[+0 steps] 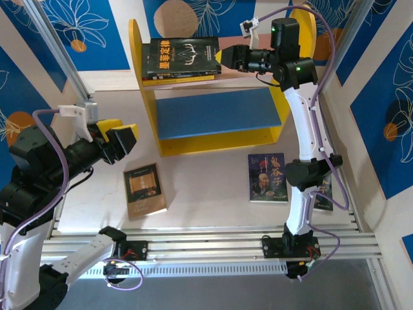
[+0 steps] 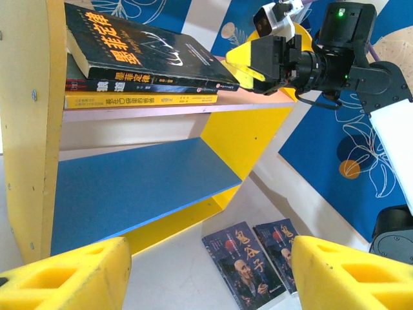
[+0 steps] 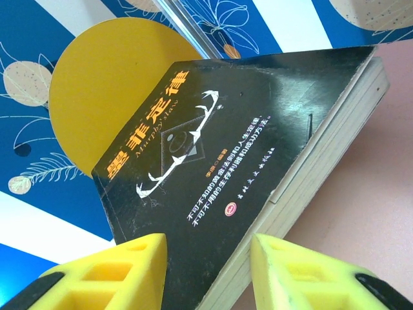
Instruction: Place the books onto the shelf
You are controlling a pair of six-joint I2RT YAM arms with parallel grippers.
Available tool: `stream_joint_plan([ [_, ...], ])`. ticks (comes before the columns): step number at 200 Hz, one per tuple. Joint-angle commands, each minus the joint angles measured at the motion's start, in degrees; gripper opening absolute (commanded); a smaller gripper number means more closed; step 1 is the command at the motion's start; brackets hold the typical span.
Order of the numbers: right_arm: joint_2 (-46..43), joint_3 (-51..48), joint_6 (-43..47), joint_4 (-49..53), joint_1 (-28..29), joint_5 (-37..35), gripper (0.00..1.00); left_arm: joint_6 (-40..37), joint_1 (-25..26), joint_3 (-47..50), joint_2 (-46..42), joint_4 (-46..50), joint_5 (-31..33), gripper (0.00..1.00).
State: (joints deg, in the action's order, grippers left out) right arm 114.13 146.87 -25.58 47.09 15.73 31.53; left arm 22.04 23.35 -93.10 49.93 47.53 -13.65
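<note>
White table (image 1: 206,194), blue leaf-print wall panels (image 1: 77,26), shelf (image 1: 139,71) at the far side.
Shelf has rounded yellow sides, a pink board (image 2: 245,103) and a matte blue board (image 1: 216,113). Right gripper (image 3: 208,271) has its foam fingers partly apart astride the corner of a glossy black book (image 1: 184,57) on the pink board; grip cannot be told. Left gripper (image 1: 119,141) is partly open and empty, with a brown book (image 1: 144,189) just below it.

The black book (image 1: 184,57) covers the 2 books (image 2: 139,92) under it; just their spines show. The right arm (image 1: 303,123) hides much of 1 blue book (image 1: 324,188) near the worktop's right edge. Between the fingers of the right end effector (image 3: 208,252) the black book's corner runs off the wrist view's bottom; contact cannot be told. The brown book (image 1: 144,189) has print too small to read.
</note>
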Motion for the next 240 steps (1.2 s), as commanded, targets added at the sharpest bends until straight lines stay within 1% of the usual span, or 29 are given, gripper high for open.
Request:
stream_joint_plan([
  [1,1.0,0.3,-0.04,-0.87,0.45,1.91,0.39,-1.2,-0.59,0.55,-0.72,0.11,1.08,0.67],
  [63,2.83,2.05,-0.65,-1.23,0.8,2.81,0.39,-1.39,-0.59,0.55,-0.98,0.13,1.06,0.67],
  [240,4.83,3.15,-2.53,-3.84,1.93,3.71,0.39,-2.27,-0.58,0.99,-1.06,0.54,1.78,0.67],
])
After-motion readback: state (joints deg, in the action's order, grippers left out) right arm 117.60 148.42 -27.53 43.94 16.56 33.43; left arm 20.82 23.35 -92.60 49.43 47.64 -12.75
